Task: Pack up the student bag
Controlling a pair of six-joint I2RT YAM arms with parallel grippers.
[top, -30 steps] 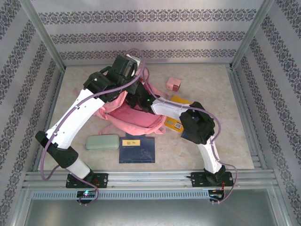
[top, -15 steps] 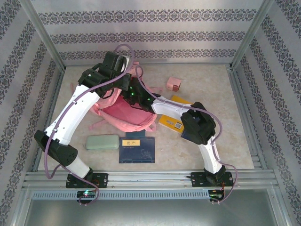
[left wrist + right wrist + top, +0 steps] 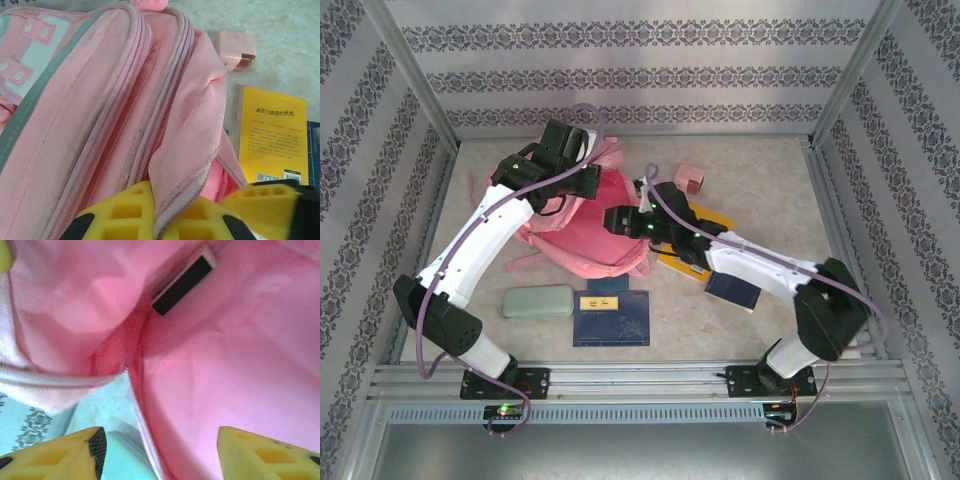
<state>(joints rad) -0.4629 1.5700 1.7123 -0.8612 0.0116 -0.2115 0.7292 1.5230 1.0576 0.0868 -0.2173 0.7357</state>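
Looking down from above, the bag [image 3: 582, 240] is found left of the middle of the table [image 3: 770, 180], bunched and raised at its far rim, where it is held by the left gripper [image 3: 582, 180]. A second ago it was held higher, its mouth spread toward the near edge; it has since been lowered a little. The right arm, folded then over the things on the right, has been stretched out, so a dark notebook [image 3: 732, 290] is now uncovered. The right gripper [image 3: 618, 218] is set at the bag's mouth. A green case [image 3: 537, 301] and a blue book [image 3: 611, 320] are left lying near the front.

From the left wrist, a fold of pink cloth beside the zips is seen pinched between the yellow fingers [image 3: 125, 210], which are closed tight on it. A yellow book [image 3: 272, 142] and a small pink box [image 3: 236, 49] are seen on the table beyond, outside the bag.

From the right wrist, pink lining is seen with a dark flat thing [image 3: 182, 286] deep inside; what it is cannot be told. The fingers [image 3: 45, 460] are partly open, with nothing gripped.

The mouth is judged to be held open for loading, with most items yet to be packed.
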